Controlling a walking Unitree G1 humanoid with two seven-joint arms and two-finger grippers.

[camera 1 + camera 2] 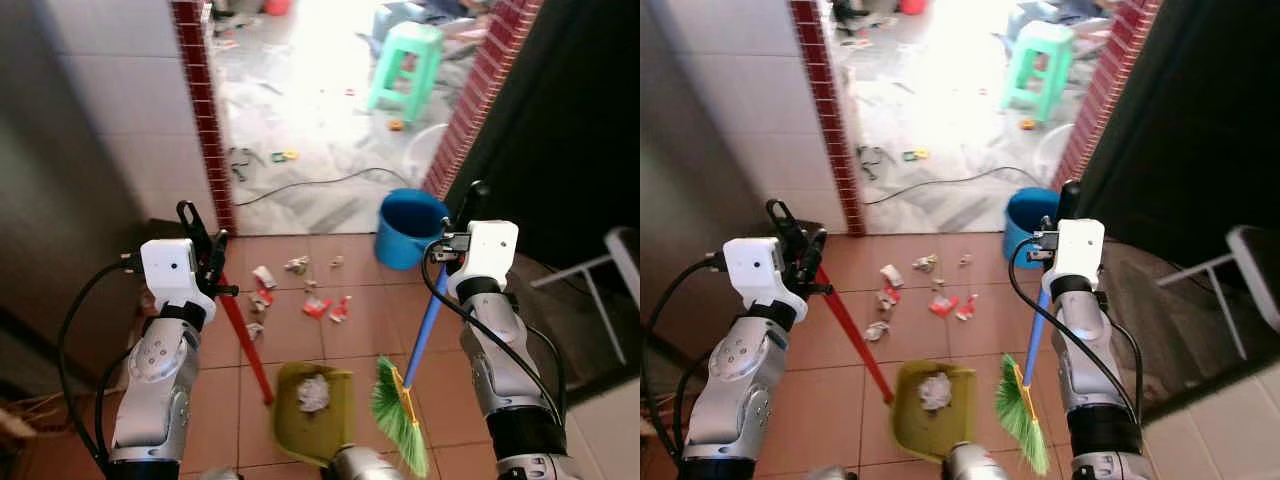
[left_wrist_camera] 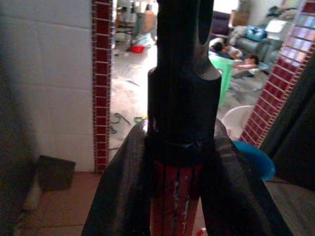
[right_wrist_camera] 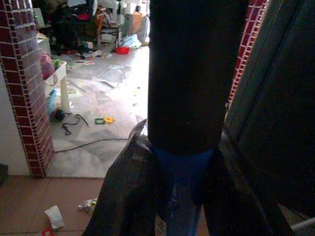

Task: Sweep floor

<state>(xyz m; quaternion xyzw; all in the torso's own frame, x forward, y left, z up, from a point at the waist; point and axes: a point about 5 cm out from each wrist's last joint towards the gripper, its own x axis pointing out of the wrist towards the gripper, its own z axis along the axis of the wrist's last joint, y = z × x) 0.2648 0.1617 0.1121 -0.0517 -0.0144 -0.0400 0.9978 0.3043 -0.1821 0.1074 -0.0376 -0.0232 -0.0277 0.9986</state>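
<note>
Floor (image 1: pixel 300 350): terracotta square tiles close in, pale marbled tiles past the doorway, which has red mosaic-tile edges on both sides.

Left gripper (image 1: pixel 203 240): jaws clamped on the red dustpan handle (image 1: pixel 245 345), high on the pole near its black end cap. Left wrist view shows both fingers (image 2: pixel 123 196) pressed against the red shaft, no gap either side.

Right gripper (image 1: pixel 462 225): jaws clamped on the blue broom handle (image 1: pixel 425 325), also just below its black cap. Right wrist view confirms fingers tight on the blue shaft.

Blue bucket (image 1: pixel 410 228): round plastic, sits at the doorway threshold just beside the right brick pillar, near the broom handle.

Green stool (image 1: pixel 405 65): plastic, four legs, stands out on the pale tiles, well beyond the doorway.

Dustpan (image 1: pixel 312 400): olive-green plastic scoop, flat on the tiles between the arms, red pole running up at an angle to the left gripper. A crumpled white wad (image 1: pixel 313 392) lies inside it.

Broom head (image 1: pixel 398 415): green fanned bristles with a yellow collar, just beside the pan's right edge, tips on the floor.

Litter (image 1: pixel 300 295): scattered white and red paper scraps on the terracotta tiles ahead of the pan, between pan and threshold.

Head views show pan, broom head and litter layout; the left wrist view adds the room beyond, with a person lying on a sofa (image 2: pixel 231 51). A black cable (image 1: pixel 320 183) runs across the pale floor.
</note>
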